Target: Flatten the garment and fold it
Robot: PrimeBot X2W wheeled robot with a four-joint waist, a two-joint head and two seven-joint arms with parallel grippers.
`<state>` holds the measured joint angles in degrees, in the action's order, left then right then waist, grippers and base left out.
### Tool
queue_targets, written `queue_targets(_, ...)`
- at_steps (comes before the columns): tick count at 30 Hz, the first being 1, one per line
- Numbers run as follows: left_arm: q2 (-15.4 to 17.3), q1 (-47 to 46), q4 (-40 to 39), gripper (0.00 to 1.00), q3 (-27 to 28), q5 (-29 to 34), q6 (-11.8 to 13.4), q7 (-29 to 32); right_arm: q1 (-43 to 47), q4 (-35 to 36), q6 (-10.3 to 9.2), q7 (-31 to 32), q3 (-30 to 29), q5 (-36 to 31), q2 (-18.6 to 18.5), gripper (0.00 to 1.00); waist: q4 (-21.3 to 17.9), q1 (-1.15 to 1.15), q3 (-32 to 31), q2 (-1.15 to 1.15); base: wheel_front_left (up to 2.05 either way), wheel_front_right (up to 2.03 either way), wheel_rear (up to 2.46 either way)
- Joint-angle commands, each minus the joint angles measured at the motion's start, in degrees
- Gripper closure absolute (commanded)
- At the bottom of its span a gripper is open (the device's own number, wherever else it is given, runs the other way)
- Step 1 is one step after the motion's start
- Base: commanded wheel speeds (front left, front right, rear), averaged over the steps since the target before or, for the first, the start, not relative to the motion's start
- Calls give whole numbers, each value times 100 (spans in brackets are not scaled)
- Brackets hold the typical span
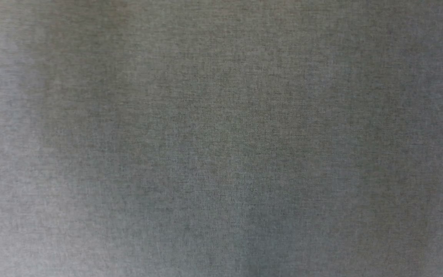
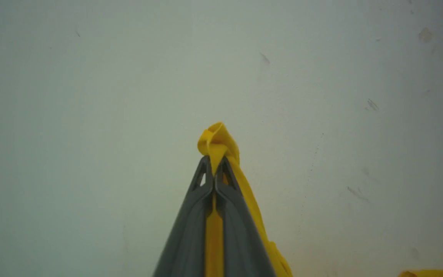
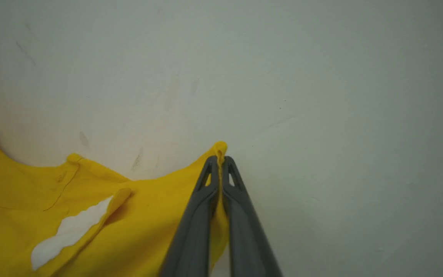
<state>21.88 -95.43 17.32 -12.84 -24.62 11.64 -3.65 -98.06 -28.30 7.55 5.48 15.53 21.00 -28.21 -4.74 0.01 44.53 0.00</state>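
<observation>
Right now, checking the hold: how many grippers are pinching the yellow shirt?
2: the left gripper pinches the shirt at a bunched tip; the right gripper pinches its edge.

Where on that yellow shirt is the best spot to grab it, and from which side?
At its outer corners, as now: the right gripper pinches a thin corner of the shirt edge-on, the left gripper a bunched tip. Coming from outside probably lets the cloth spread between them.
</observation>
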Motion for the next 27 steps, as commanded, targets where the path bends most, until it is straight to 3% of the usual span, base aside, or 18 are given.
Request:
queue_targets(1,14,206,-164,100,38,-98,-66,-29,186,194,-6,-38,69,203,-137,100,84,-1,-197,0,0,0,0)
queue_targets(6,166,1361,-1105,100,159,-426,-122,99,1225,1299,-6,122,125,1090,-621,100,154,-1,-681,0,0,0,0)
queue_targets(7,280,1954,-1638,100,181,-506,-98,216,1811,1815,-6,244,-30,1360,-746,100,152,-1,-906,0,0,0,0)
queue_targets(12,375,3362,-2876,100,375,-718,241,445,3165,2694,-6,462,-551,1733,-792,100,154,-1,-1374,0,0,0,0)
queue_targets(17,446,5296,-4083,100,641,-838,736,606,5137,3552,-6,972,-1429,1876,-389,100,201,-1,-1941,0,0,0,0)
queue_targets(21,459,6706,-4599,100,739,-788,964,496,6565,4181,-6,1298,-1949,1742,99,100,226,-1,-2309,0,0,0,0)
queue_targets(27,135,8579,-4942,100,833,-1174,1028,161,8305,4862,-6,1593,-2364,1680,896,100,203,-1,-2712,0,0,0,0)
